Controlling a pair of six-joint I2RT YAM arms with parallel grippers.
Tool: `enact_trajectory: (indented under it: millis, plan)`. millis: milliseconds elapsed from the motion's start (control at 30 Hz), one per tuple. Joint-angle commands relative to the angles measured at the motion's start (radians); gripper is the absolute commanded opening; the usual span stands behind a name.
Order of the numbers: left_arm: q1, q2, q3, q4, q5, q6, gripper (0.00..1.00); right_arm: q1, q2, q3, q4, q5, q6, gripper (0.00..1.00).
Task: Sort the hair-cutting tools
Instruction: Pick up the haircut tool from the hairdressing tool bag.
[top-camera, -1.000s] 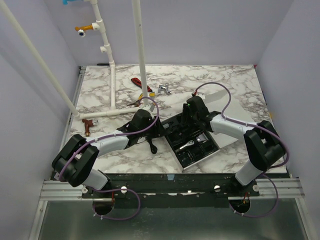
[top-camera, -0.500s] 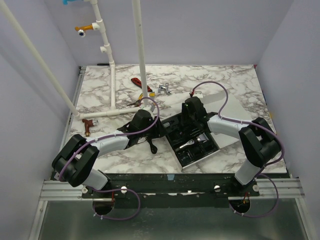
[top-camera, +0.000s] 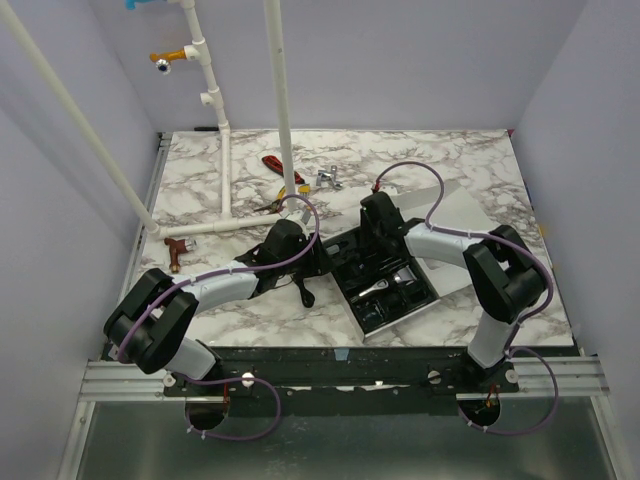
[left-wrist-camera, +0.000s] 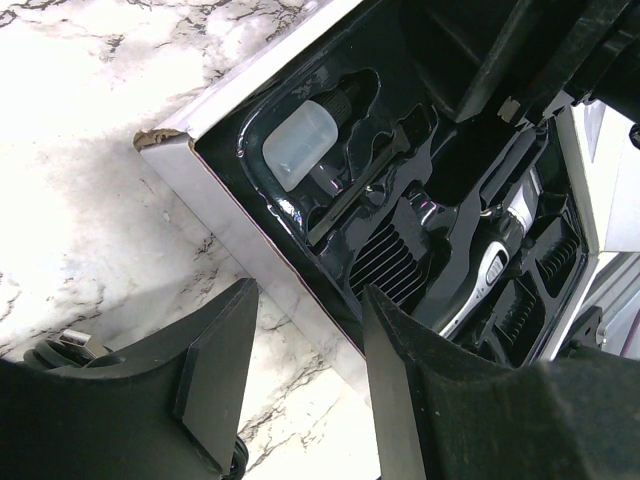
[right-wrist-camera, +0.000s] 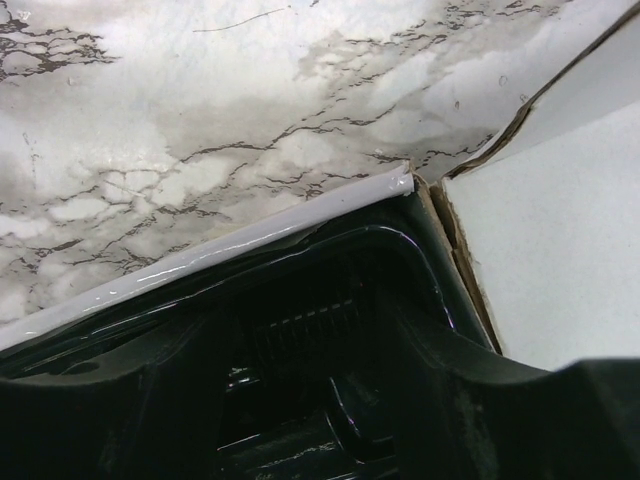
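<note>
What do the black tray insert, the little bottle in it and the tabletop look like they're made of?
The tray insert looks like glossy black moulded plastic: sharp highlights on formed pockets. The bottle seems frosted translucent plastic. The tabletop is smooth and marble-patterned; stone or laminate, I cannot tell.

One black case (left-wrist-camera: 235, 235), one silver-ended clipper (left-wrist-camera: 492, 268), one clear bottle (left-wrist-camera: 298, 143), one reddish-brown T-piece (top-camera: 177, 250)

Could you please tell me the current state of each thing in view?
Left pincer: open, empty, beside the case.
Right pincer: open, low over the case's corner.
Case: open.
Clipper: lying in its slot.
Bottle: lying in its slot.
Comb guard: seated in the case.
</note>
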Motion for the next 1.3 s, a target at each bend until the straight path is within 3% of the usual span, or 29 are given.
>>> enact_trajectory:
  millis: [0,200,800,1133,1267]
  plan:
    - [-0.004,-0.011,0.012,-0.004,-0.002,0.012,0.47,0.006,0.047,0.01,-0.104,0.019,0.025,0.51]
    - [-0.004,-0.019,0.01,-0.011,-0.009,0.016,0.47,0.005,0.01,0.012,-0.11,0.021,0.035,0.33]
    - [-0.004,-0.05,0.009,-0.017,-0.026,0.008,0.47,0.004,-0.23,0.06,-0.211,-0.055,0.051,0.25]
    - [-0.005,-0.23,-0.028,-0.058,-0.099,-0.02,0.49,0.027,-0.496,-0.088,-0.142,-0.327,0.062,0.25]
    - [-0.004,-0.311,-0.063,-0.071,-0.109,-0.03,0.5,0.1,-0.565,-0.139,-0.152,-0.325,0.058,0.23]
